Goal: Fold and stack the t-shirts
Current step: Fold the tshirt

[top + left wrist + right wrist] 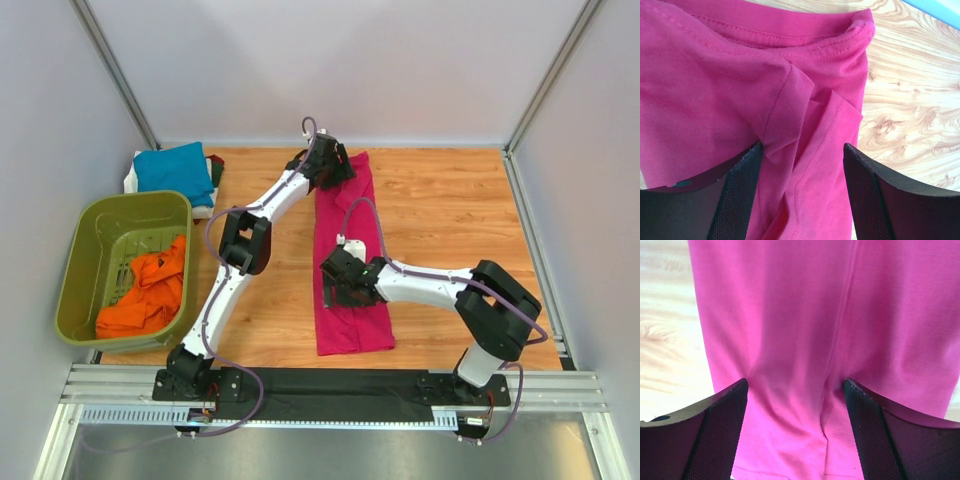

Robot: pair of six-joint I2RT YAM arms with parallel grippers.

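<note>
A magenta-pink t-shirt (332,222) lies folded into a long narrow strip on the wooden table, running from the back to the front. My left gripper (322,172) is open at its far end, and its fingers straddle the collar and sleeve folds (802,147). My right gripper (336,286) is open low over the near half, with smooth pink cloth between its fingers (795,382). Orange t-shirts (150,290) lie bunched in the basket. A teal-blue t-shirt (175,168) lies folded at the back left on a white one (130,181).
The olive-green plastic basket (80,262) stands at the left edge of the table. Grey walls close the table on three sides. Bare wood (450,210) lies to the right of the pink shirt. A dark item (216,170) sits beside the teal stack.
</note>
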